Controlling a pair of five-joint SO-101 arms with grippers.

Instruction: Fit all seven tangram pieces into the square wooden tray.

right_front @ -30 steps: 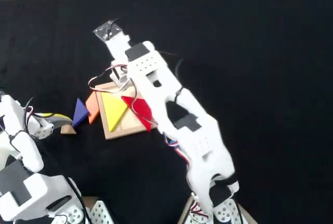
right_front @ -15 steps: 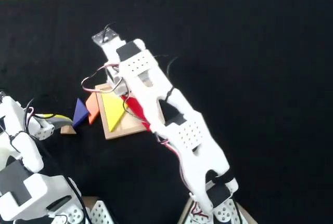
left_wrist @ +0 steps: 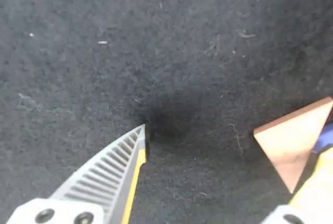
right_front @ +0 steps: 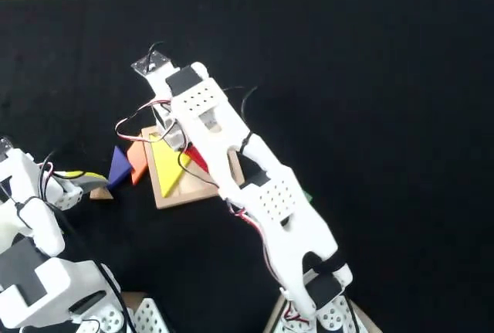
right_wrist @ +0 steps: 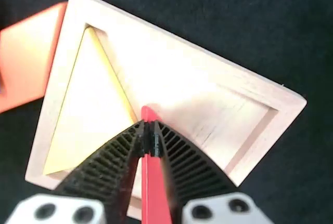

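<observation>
Your right fingers (right_wrist: 112,157) pinch the red piece (right_wrist: 153,187) edge-up; lay it flat beside the yellow triangle (right_wrist: 86,115) in the tray (right_wrist: 208,65). Left fingers (left_wrist: 112,168) gape wide.

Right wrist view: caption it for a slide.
Right gripper pinches the red piece above the wooden tray holding a yellow triangle.
</observation>
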